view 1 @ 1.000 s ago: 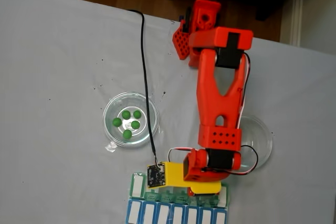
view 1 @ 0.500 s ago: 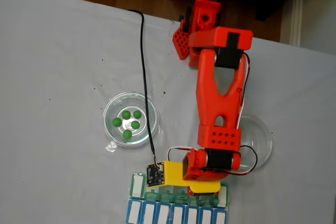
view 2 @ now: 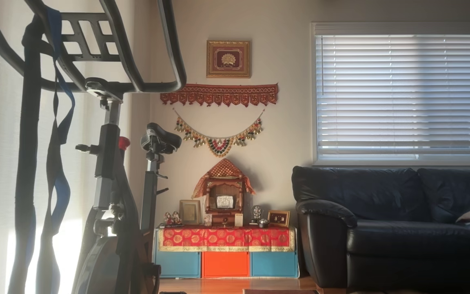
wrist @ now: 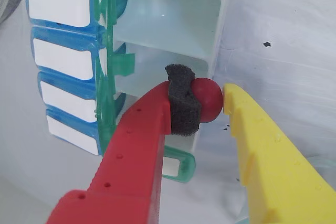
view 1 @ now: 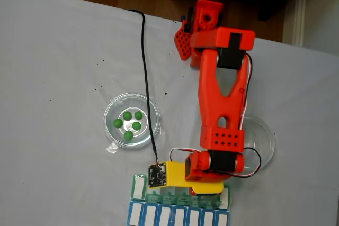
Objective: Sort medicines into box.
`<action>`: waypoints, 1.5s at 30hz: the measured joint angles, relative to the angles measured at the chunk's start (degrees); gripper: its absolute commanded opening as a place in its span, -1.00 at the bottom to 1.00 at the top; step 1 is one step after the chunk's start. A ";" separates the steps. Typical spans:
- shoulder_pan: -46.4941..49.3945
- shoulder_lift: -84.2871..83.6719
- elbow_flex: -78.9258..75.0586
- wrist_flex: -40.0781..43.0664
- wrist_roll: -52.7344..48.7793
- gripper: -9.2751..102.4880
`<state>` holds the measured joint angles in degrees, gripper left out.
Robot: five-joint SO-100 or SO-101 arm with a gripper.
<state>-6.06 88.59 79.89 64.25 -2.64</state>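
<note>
A dark red ball [wrist: 208,99] is pinched between the jaws in the wrist view: the black foam pad [wrist: 182,106] on the red finger [wrist: 137,150] presses its left side and the tip of the yellow finger [wrist: 262,145] touches its right side, so the gripper [wrist: 210,100] is closed on it. Directly behind the held ball stands the green-lidded box [wrist: 173,30], its white compartments open toward the camera and its translucent green lids [wrist: 111,51] swung up to the left of the jaws. Farther left of the jaws lies the blue-lidded row [wrist: 60,61] with white labels.

In the fixed view the gripper [view 1: 204,190] hangs over the right part of the box [view 1: 140,186] at the bottom edge, with the orange arm [view 1: 222,93] stretching up-frame from it. Up and to the left of the jaws, five green balls [view 1: 128,123] lie in a clear round dish [view 1: 114,107] on the grey worktop [view 1: 53,78]. A second clear dish [view 1: 262,138] sits just right of the arm.
</note>
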 measured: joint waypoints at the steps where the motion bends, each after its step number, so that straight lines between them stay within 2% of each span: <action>1: 0.00 0.00 0.00 -0.35 0.00 -0.82; 34: -1.32 0.00 3.43 -9.67 1.49 -0.78; 45: -1.67 0.00 3.69 -8.88 -0.62 -0.59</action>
<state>-7.73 88.59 83.58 55.37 -3.25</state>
